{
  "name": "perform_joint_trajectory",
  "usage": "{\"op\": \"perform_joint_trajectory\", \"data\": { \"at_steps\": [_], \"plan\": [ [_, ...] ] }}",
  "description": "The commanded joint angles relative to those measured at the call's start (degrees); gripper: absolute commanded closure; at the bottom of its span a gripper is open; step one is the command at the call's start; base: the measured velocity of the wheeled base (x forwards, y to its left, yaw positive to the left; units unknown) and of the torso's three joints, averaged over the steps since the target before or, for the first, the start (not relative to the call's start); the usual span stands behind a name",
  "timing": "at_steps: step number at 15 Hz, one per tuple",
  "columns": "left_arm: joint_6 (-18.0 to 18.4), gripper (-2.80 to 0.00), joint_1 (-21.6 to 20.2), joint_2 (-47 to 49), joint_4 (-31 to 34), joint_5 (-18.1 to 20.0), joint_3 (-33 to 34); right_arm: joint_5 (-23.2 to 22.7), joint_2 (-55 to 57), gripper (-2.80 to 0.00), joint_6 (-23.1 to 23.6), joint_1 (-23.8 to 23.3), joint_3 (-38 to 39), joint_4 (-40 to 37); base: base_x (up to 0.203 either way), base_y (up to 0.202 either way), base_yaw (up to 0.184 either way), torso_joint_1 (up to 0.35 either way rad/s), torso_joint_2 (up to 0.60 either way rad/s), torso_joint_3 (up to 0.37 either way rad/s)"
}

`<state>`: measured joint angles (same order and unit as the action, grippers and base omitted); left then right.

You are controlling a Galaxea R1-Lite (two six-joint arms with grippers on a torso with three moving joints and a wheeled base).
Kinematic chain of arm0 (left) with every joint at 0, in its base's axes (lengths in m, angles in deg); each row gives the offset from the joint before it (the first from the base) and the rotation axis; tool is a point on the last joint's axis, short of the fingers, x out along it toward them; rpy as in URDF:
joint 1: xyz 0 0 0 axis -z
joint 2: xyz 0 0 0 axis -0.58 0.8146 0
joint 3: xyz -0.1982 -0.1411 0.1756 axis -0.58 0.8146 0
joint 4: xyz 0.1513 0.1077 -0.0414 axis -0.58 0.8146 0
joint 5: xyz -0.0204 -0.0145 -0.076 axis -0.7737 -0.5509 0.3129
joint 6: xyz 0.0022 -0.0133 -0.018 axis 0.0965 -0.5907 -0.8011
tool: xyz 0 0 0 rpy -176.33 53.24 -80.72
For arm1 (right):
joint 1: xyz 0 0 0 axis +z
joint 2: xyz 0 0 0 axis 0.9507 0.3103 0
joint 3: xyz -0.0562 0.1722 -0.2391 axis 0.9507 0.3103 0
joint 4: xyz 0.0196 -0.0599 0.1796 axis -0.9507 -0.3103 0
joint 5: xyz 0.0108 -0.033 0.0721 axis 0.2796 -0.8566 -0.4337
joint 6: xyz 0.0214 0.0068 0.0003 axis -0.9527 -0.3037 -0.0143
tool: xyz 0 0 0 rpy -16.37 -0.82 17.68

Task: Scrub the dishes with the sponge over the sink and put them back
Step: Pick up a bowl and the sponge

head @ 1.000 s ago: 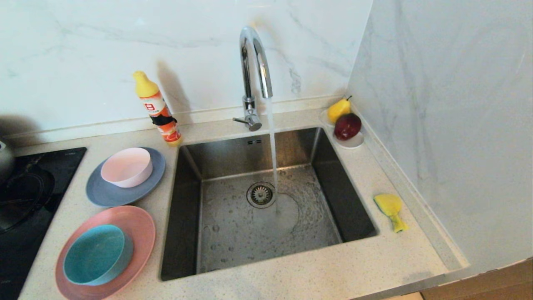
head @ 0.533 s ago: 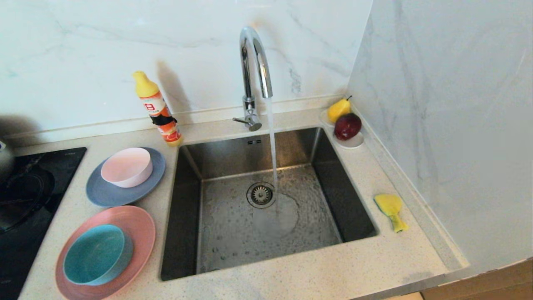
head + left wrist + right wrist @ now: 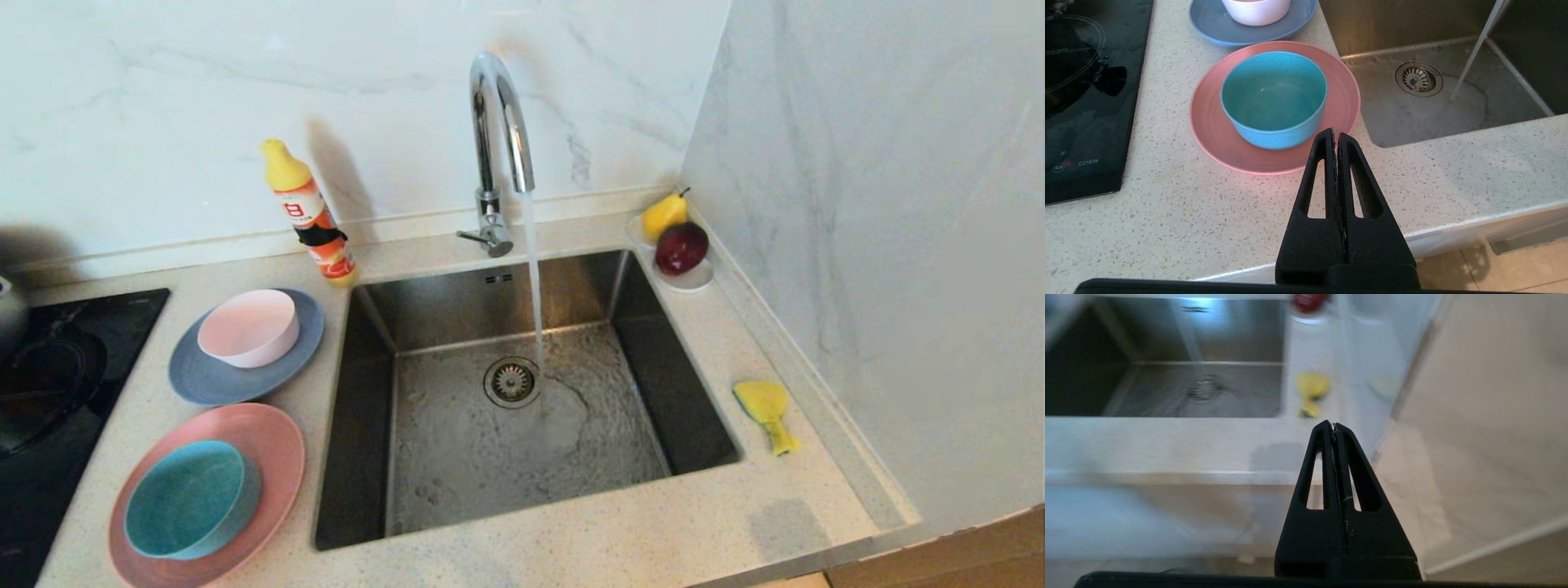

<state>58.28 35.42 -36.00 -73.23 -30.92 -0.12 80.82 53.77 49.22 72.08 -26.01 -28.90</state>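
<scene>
Left of the steel sink (image 3: 367, 408), a teal bowl (image 3: 189, 500) sits on a pink plate (image 3: 273, 445). Behind them a pale pink bowl (image 3: 247, 327) rests on a grey-blue plate (image 3: 204, 384). The yellow sponge (image 3: 766, 411) lies on the counter right of the sink, also blurred in the right wrist view (image 3: 1310, 392). Neither arm shows in the head view. My left gripper (image 3: 1335, 132) is shut and empty, just in front of the pink plate (image 3: 1212, 130) and teal bowl (image 3: 1274, 98). My right gripper (image 3: 1332, 425) is shut and empty, off the counter's front edge, short of the sponge.
Water runs from the chrome tap (image 3: 498, 122) onto the basin floor beside the drain (image 3: 512, 381). A detergent bottle (image 3: 309, 214) stands behind the dishes. A saucer (image 3: 694, 280) with a pear and a red fruit sits at the back right. A black hob (image 3: 49, 392) lies far left.
Water has spread further across the sink floor. A faint shadow has appeared on the counter's front right corner. Dishes and sponge have not moved.
</scene>
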Motion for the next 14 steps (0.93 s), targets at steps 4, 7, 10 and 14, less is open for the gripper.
{"op": "perform_joint_trajectory", "data": {
  "at_steps": [4, 7, 10, 14],
  "plan": [
    [0.04, 0.00, -0.06, 0.27, -0.03, 0.01, 1.05, -9.34, 11.50, 0.00, -0.08, 0.13, -12.23, -4.26, 0.000, 0.000, 0.000, 0.000, 0.00, 0.000],
    [0.04, 0.00, 0.00, 0.18, -0.03, 0.01, 1.05, -14.94, 17.78, 0.00, -0.47, 0.13, -19.05, -4.95, 0.000, 0.000, 0.000, 0.000, 0.00, 0.000],
    [0.04, 0.00, 0.02, 0.27, -0.03, 0.01, 1.05, -20.18, 22.43, 0.00, -0.59, 0.15, -25.41, -8.57, 0.000, 0.000, 0.000, 0.000, 0.00, 0.000],
    [0.04, 0.00, -0.02, 0.25, -0.03, 0.01, 1.05, -24.97, 30.68, 0.00, -0.59, 0.08, -31.38, -9.85, 0.000, 0.000, 0.000, 0.000, 0.00, 0.000]
  ]
}}
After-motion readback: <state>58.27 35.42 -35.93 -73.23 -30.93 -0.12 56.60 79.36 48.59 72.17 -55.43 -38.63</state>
